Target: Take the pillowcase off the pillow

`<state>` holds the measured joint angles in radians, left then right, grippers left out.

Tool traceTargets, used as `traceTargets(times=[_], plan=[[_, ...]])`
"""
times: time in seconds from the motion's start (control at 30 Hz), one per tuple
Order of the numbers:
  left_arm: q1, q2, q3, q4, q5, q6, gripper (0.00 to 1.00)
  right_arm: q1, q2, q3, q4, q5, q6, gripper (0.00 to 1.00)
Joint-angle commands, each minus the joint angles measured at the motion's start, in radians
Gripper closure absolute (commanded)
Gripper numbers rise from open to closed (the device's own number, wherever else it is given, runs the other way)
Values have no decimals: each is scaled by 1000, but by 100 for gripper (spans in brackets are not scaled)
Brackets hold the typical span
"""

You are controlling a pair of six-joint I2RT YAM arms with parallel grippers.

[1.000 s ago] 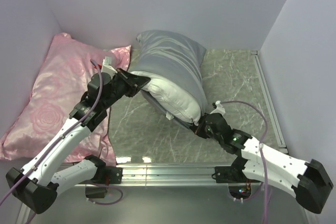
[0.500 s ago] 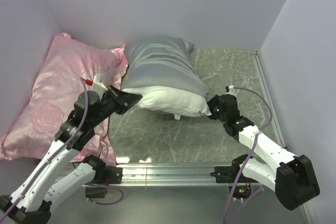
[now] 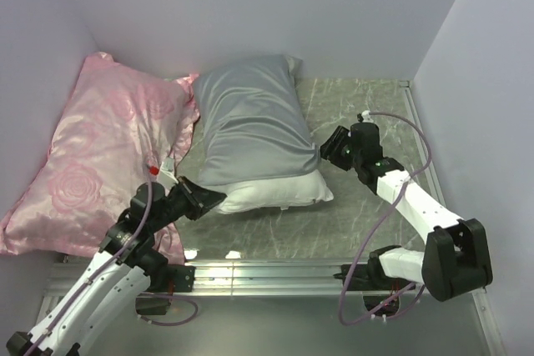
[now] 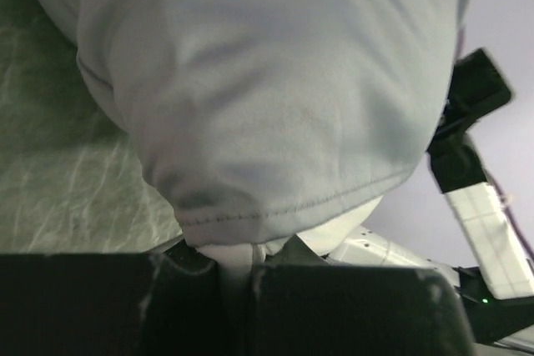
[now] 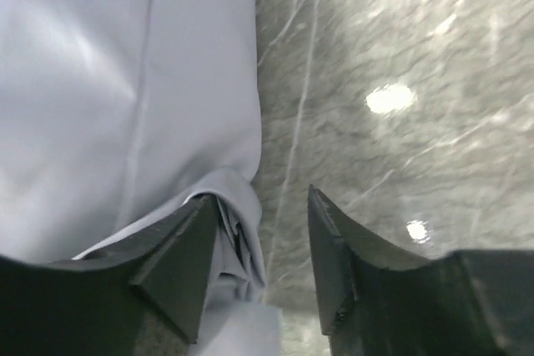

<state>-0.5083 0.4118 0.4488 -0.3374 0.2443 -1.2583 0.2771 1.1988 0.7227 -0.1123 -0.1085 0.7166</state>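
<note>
A glossy, grey-veined marble table spreads under everything, and the right wrist view shows the lamp glints on it, just ahead of the right gripper. A pink satin cushion with woven roses lies outside the left gripper, on the side away from the other arm. Between the two grippers lies the pillowcase, shiny grey-blue satin with soft creases. It covers most of the pillow, whose matte white end bulges out. The left jaws are clamped on that end's stitched corner, a seam only the left wrist view shows. The right jaws stand apart, with a bunched fold of the pillowcase's hem against one finger's inner face.
</note>
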Motion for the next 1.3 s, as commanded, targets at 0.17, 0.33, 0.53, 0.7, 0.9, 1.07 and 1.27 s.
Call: traceTargets(times=[0.17, 0.33, 0.53, 0.7, 0.9, 1.07, 1.27], plan=[[7, 50, -79, 179, 59, -36, 99, -30, 1, 211, -110, 43, -169, 35], [4, 64, -111, 215, 46, -46, 99, 2, -60, 253, -165, 59, -218, 37], [4, 94, -183, 290, 49, -73, 99, 79, -228, 182, -87, -181, -328, 29], [4, 127, -213, 330, 64, -82, 100, 331, -127, 227, -101, -50, -444, 26], [2, 108, -211, 311, 56, -76, 99, 373, 66, 374, -101, 64, -470, 26], [1, 117, -219, 322, 69, -76, 99, 448, 194, 547, -142, 179, -560, 25], [-1, 99, -217, 296, 72, -72, 99, 473, 375, 757, -236, 184, -640, 27]])
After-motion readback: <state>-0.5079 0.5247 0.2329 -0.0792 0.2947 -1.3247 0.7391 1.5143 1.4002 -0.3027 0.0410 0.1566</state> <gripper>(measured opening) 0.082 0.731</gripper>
